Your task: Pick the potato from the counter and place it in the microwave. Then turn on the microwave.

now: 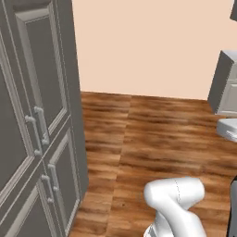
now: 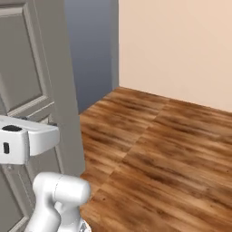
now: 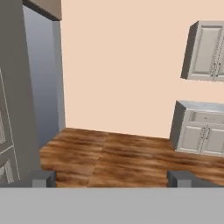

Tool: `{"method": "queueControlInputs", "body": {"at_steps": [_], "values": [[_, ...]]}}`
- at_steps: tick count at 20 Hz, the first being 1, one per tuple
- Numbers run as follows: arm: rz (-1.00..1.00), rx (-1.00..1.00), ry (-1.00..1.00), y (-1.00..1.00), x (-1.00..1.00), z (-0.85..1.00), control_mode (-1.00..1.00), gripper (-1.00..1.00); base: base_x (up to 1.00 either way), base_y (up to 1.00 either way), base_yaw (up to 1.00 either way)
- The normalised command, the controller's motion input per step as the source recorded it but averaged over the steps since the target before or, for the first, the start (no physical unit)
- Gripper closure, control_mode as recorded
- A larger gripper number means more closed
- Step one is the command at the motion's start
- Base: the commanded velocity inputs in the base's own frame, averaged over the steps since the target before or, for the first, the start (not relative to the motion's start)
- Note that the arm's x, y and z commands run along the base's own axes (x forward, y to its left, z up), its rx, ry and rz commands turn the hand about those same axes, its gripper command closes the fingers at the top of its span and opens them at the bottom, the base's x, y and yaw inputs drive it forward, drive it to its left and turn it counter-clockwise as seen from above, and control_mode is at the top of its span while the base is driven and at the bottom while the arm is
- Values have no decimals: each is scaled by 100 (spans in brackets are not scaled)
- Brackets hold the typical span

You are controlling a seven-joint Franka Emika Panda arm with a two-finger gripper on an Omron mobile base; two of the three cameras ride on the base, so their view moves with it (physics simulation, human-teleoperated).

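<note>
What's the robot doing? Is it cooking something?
Not yet. The robot's hand is open and holding nothing. It is out on the wooden floor, next to a tall grey cabinet, facing a bare peach wall. Off to one side there are lower cabinets under a countertop and an upper cabinet on the wall. No potato or microwave can be seen from here, so it probably has to drive over to them first.

White arm folded low, gripper (image 3: 112, 178) level, jaws wide apart
</note>
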Motion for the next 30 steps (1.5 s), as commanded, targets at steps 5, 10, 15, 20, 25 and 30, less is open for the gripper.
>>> {"method": "queueControlInputs", "body": {"at_steps": [5, 10, 15, 20, 25, 30], "values": [[0, 0, 0, 0, 0, 0, 100, -100, 17, -11, -51], [0, 0, 0, 0, 0, 0, 100, -100, 16, 0, -50], [0, 0, 0, 0, 0, 0, 100, -100, 14, -3, -52], [0, 0, 0, 0, 0, 0, 100, -100, 11, -8, -55], [0, 0, 0, 0, 0, 0, 100, -100, 23, -10, -57], [0, 0, 0, 0, 0, 0, 100, -100, 30, -3, -58]]}}
